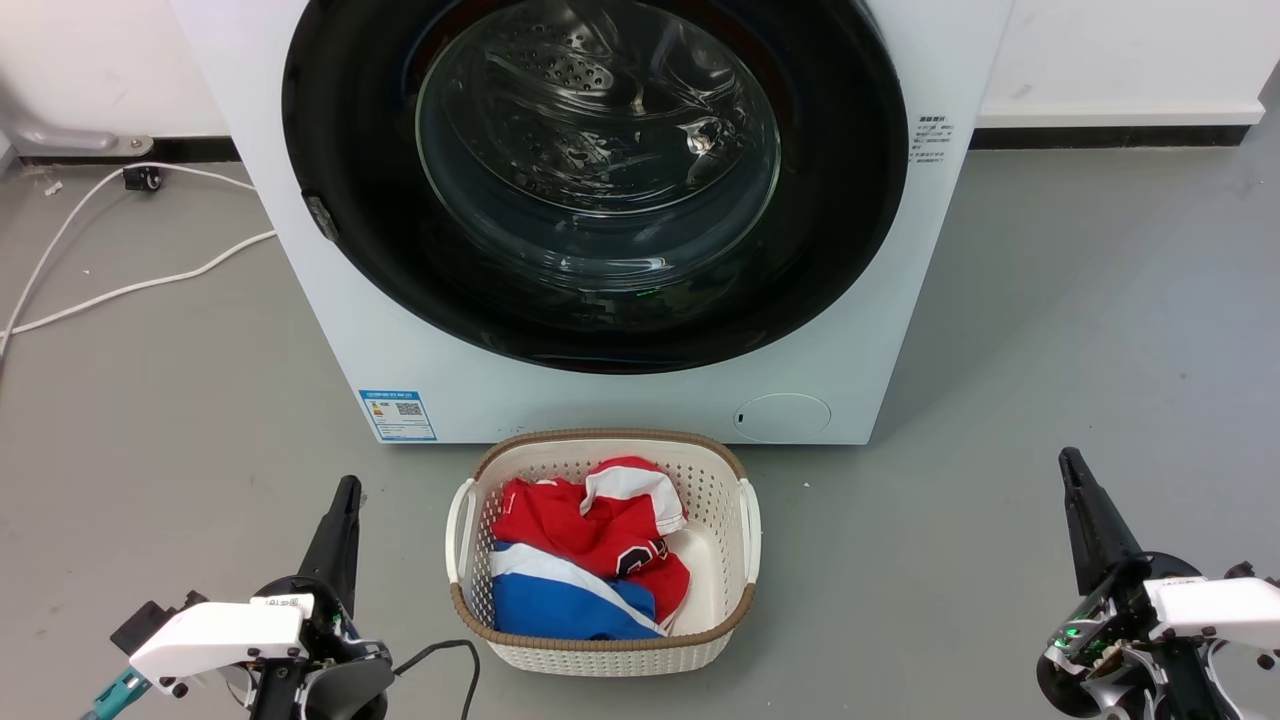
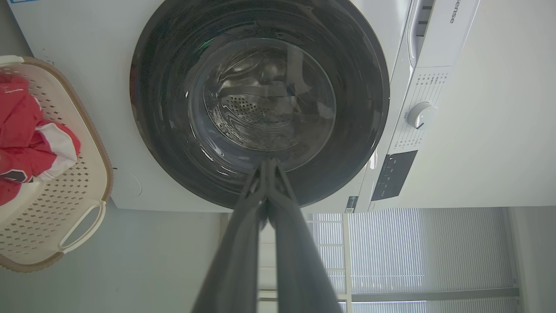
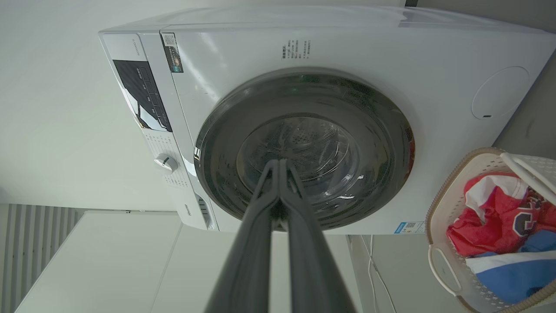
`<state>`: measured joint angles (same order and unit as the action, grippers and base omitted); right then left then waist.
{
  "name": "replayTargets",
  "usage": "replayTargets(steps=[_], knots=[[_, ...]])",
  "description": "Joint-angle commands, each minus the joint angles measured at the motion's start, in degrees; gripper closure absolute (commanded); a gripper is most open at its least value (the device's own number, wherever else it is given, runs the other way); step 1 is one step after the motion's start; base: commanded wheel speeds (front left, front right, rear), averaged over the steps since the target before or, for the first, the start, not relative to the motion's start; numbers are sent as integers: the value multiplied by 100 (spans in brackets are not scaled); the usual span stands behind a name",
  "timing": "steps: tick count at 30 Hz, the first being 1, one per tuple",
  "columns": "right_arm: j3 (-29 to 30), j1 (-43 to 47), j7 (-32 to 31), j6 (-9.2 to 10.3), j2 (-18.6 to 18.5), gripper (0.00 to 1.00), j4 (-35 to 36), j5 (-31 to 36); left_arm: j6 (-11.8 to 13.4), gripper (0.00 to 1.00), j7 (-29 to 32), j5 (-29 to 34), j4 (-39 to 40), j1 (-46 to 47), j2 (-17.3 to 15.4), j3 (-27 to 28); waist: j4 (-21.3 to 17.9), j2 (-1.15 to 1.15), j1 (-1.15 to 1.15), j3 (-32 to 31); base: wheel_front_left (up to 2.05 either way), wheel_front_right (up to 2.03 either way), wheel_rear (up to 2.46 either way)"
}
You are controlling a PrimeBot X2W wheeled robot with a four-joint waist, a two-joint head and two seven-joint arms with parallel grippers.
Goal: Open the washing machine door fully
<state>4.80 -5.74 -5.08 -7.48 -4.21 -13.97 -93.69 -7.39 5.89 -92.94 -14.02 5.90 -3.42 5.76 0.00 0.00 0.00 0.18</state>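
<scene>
Both our left gripper (image 1: 346,490) and right gripper (image 1: 1069,460) sit pressed together, well short of the shut washing machine door (image 1: 360,210), so we risk slipping off its glossy edge.

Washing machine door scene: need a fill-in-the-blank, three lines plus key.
1. The washing machine door is fully ____ against the machine.
2. The basket in front of the machine holds ____, white and blue clothing.
3. The left claw and the right claw each have their two fingers pressed ____.
Missing words: closed; red; together.
</scene>
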Motion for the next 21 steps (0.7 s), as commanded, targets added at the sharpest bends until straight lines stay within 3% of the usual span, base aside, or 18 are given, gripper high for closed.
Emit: replayTargets(steps=[1,21], knots=[[11,-68,-14,-2,22,100,-8,47,-18,100,15,39,-8,50,4,14,0,0,0,0,0,0,0],[50,-66,-45,-2,47,100,-11,72,-18,100,36,58,-9,52,17,35,0,0,0,0,0,0,0]])
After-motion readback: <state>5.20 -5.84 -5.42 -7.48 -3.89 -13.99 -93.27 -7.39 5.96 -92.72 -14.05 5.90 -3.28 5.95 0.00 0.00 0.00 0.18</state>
